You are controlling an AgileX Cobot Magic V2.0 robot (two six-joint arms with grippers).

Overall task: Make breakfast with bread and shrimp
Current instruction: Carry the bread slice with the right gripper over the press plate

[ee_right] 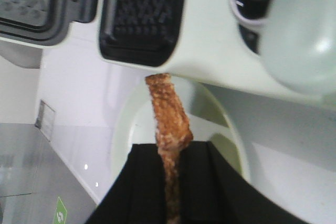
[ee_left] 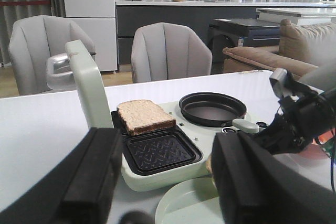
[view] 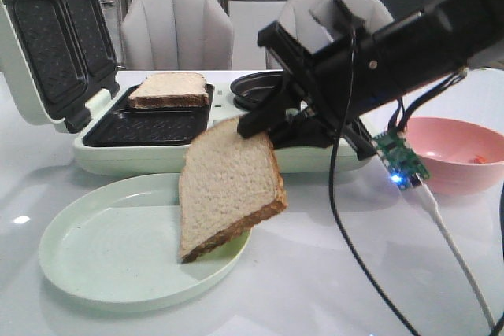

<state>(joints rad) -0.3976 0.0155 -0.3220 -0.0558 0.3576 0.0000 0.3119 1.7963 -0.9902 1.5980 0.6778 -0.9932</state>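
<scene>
My right gripper [view: 256, 125] is shut on the top corner of one bread slice [view: 228, 186], which hangs tilted with its lower edge over the pale green plate [view: 110, 257]. In the right wrist view the slice [ee_right: 168, 108] shows edge-on between the shut fingers [ee_right: 142, 187]. The second bread slice [view: 169, 90] lies flat in the far well of the open sandwich maker [view: 126, 159]; it also shows in the left wrist view [ee_left: 144, 116]. A tiny orange shrimp [view: 478, 160] lies in the pink bowl [view: 441, 171]. My left gripper [ee_left: 165, 192] is open and empty, short of the maker.
The maker's near well [ee_left: 160, 153] is bare and its lid [view: 47, 37] stands open at the left. A small black pan [ee_left: 212, 108] sits on the maker's right half. Cables and a circuit board [view: 403, 159] hang from the right arm near the bowl.
</scene>
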